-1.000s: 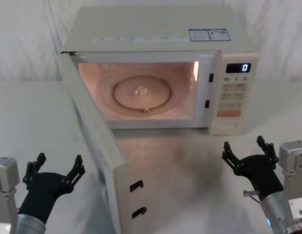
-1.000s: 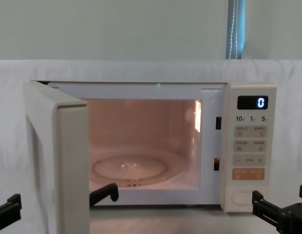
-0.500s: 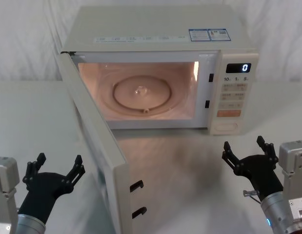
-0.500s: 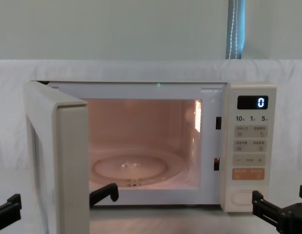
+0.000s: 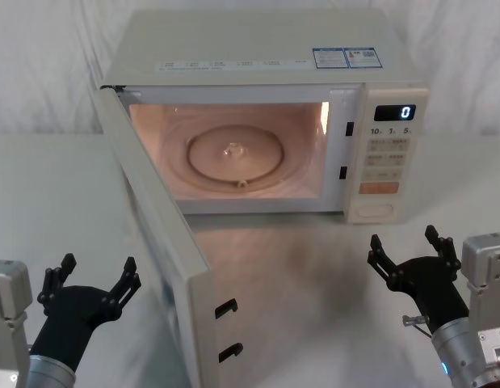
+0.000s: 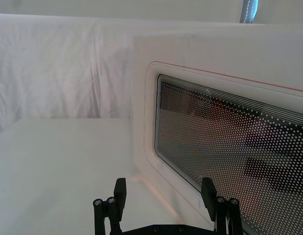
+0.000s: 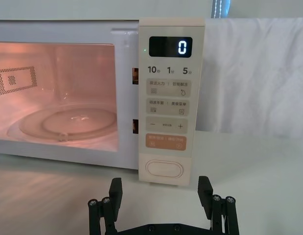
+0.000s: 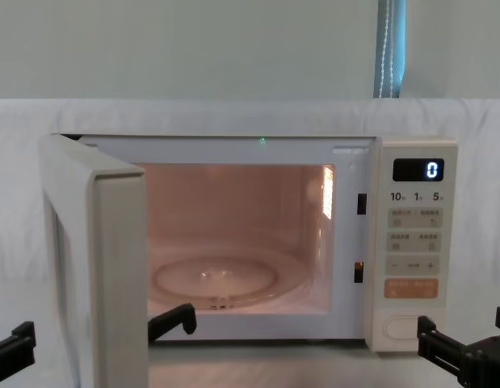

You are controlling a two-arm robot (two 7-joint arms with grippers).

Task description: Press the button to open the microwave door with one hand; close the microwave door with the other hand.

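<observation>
The microwave door (image 5: 157, 234) stands swung wide open toward me, hinged at the left, its free edge (image 8: 116, 275) pointing forward. The lit cavity with its glass turntable (image 5: 232, 153) is exposed. The button (image 5: 371, 209) sits at the bottom of the control panel, large in the right wrist view (image 7: 164, 169). My left gripper (image 5: 90, 281) is open, low at the front left, on the outer side of the door; its wrist view faces the dotted window (image 6: 229, 147). My right gripper (image 5: 411, 251) is open, in front of and below the panel, touching nothing.
The microwave (image 5: 266, 48) sits at the back of a white table (image 5: 314, 307). A white cloth (image 8: 23, 178) drapes behind it. The display (image 7: 171, 47) reads 0. The open door splits the front area between my two arms.
</observation>
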